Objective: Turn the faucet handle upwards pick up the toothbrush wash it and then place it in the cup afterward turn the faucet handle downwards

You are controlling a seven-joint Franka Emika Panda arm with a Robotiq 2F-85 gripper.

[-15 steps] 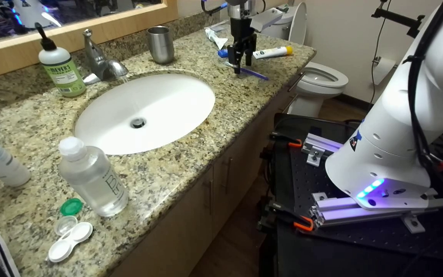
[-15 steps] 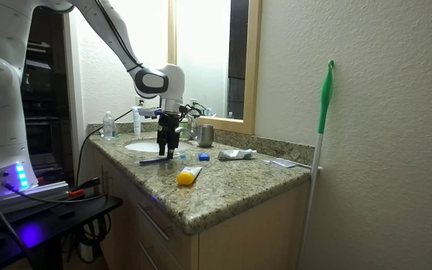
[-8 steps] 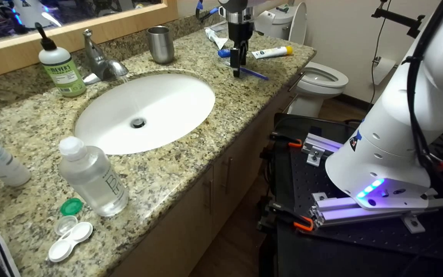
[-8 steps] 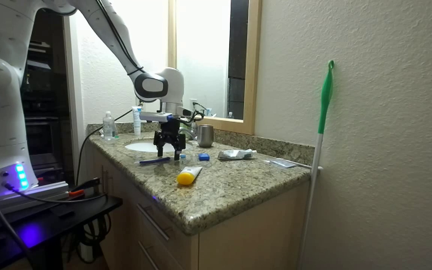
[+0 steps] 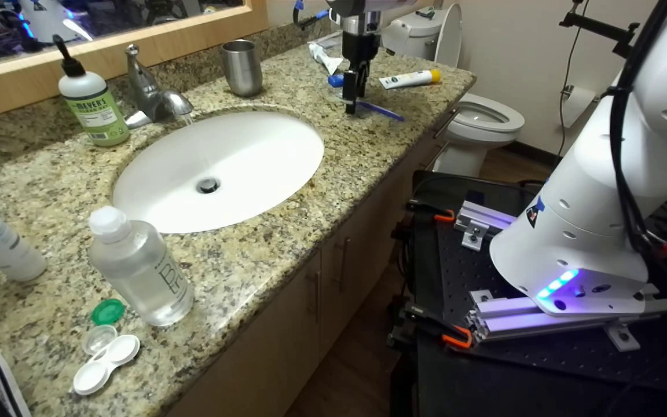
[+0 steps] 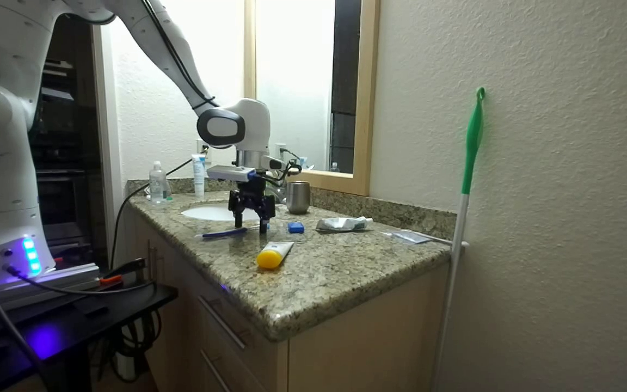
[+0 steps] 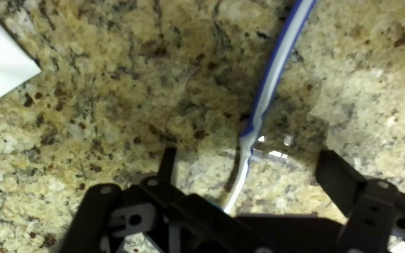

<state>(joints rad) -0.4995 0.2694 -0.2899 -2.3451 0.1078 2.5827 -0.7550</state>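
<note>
The toothbrush (image 7: 276, 66), blue and white, lies on the granite counter. My gripper (image 7: 247, 154) is over its neck, jaws wide apart on either side and not touching it in the wrist view. Its head end is hidden there by the gripper. In both exterior views the gripper (image 5: 355, 103) points down close to the counter, and the blue handle (image 6: 225, 233) extends past it. The faucet handle (image 5: 135, 62) stands raised on the chrome faucet, and a thin stream of water (image 5: 189, 120) falls from the spout. The grey metal cup (image 5: 242, 68) stands upright behind the basin.
Near the gripper lie a yellow-capped tube (image 5: 411, 79), a small blue object (image 6: 295, 227) and a crumpled white tube (image 6: 343, 224). The white basin (image 5: 275, 168) is sunk in the counter. A green soap bottle (image 5: 95, 107) stands by the faucet, a transparent bottle (image 5: 139, 269) at the front.
My gripper's jaws have spread wider. The hand has turned and shifted slightly along the toothbrush toward its head end, while the toothbrush stays on the counter.
</note>
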